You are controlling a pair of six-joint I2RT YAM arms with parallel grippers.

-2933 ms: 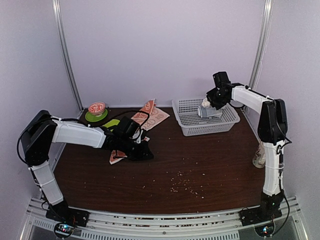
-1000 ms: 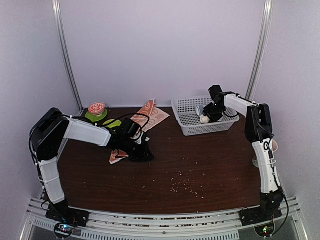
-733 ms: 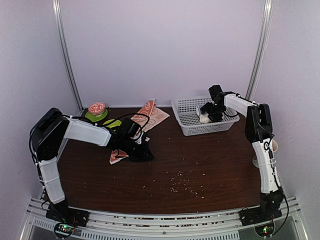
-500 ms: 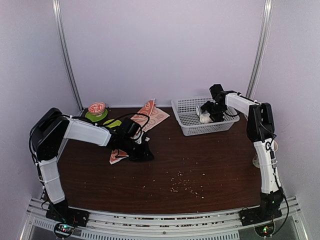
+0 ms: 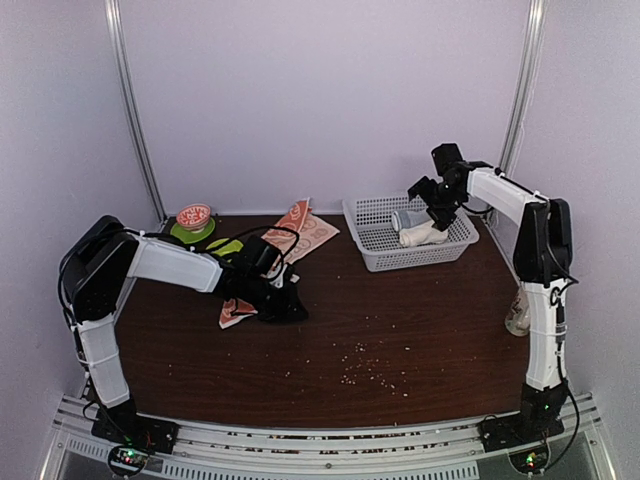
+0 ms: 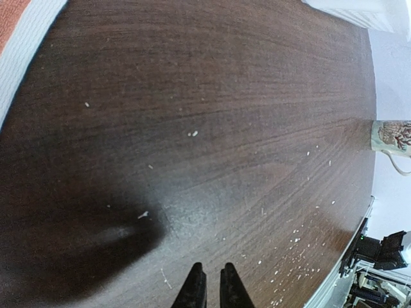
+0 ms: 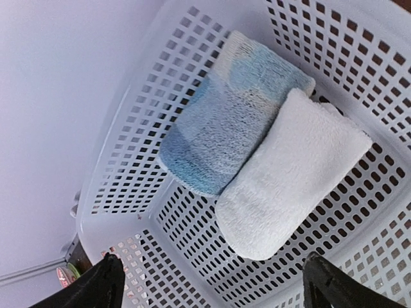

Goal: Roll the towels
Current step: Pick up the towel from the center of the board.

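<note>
Right wrist view: cream-white terry towel point(image 7: 292, 173), rolled up, lies on the floor of a white plastic lattice basket point(image 7: 128, 160), side by side with and touching a pale grey-blue cloth roll point(image 7: 225, 125). Right gripper point(image 7: 215, 285) hangs above the basket, jaws spread wide, nothing held. Two rolls, one basket.

Top view: basket sits back right on the dark brown wooden table point(image 5: 420, 320). Orange-red towel with white circle patterns point(image 5: 305, 232) lies flat, unrolled, at back centre, close beside the basket. Left arm reaches across in front of it. Left gripper point(image 5: 287, 306) sits low on the table, fingers pinched almost together, nothing seen between them. An orange-red scrap point(image 5: 233, 314) lies just beside it; cannot tell if it is the same cloth.

One red patterned bowl point(image 5: 193, 215) on one green plate point(image 5: 185, 238) back left, one printed mug point(image 5: 517, 315) at the right edge, pale crumbs point(image 5: 365, 368) scattered near the front. Plain lilac walls point(image 5: 320, 100), two metal poles point(image 5: 130, 110).
</note>
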